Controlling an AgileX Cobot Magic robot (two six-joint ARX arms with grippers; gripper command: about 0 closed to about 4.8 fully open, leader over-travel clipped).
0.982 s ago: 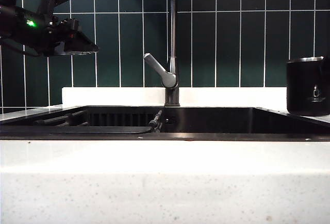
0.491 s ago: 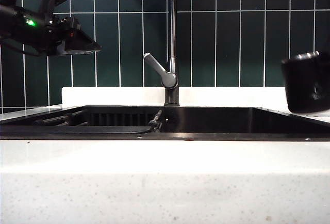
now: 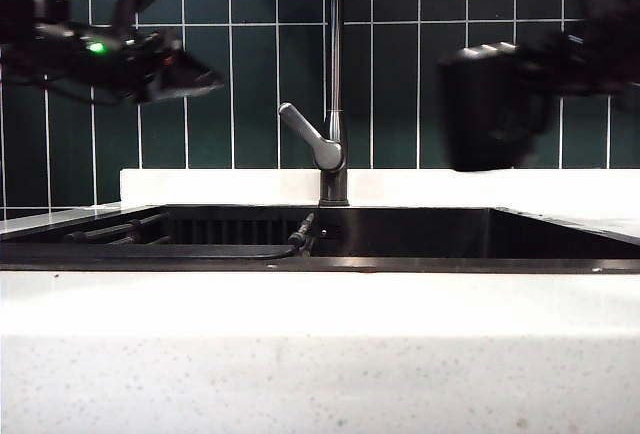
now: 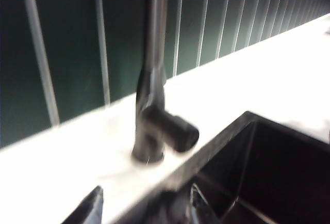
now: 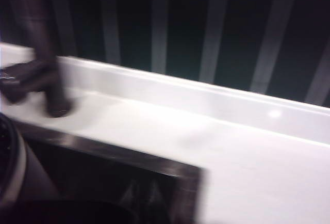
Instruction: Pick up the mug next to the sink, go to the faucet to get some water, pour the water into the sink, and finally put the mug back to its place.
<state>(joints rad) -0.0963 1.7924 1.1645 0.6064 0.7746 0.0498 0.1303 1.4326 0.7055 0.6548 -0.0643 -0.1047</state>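
Observation:
The black mug [image 3: 490, 109] hangs blurred in the air, right of the faucet [image 3: 335, 54] and above the sink [image 3: 420, 229]. My right gripper [image 3: 545, 69] comes in from the upper right and is shut on the mug's right side. In the right wrist view a curved part of the mug [image 5: 13, 170] shows at the edge, with the faucet [image 5: 46, 74] beyond it. My left gripper [image 3: 195, 76] hovers open at the upper left, above the sink's left end. Its open fingertips [image 4: 92, 207] point at the faucet base and the grey lever handle [image 4: 172, 129]. No water is visible.
Dark green tiles [image 3: 230, 74] back the white speckled countertop [image 3: 300, 344]. A white ledge [image 3: 220, 186] runs behind the sink. A dark ribbed rack [image 3: 130, 229] lies inside the basin. Bare countertop [image 5: 242, 152] lies to the sink's right.
The mug has left the counter at the right and travelled up and left toward the faucet with my right gripper. My left gripper has shifted a little to the right.

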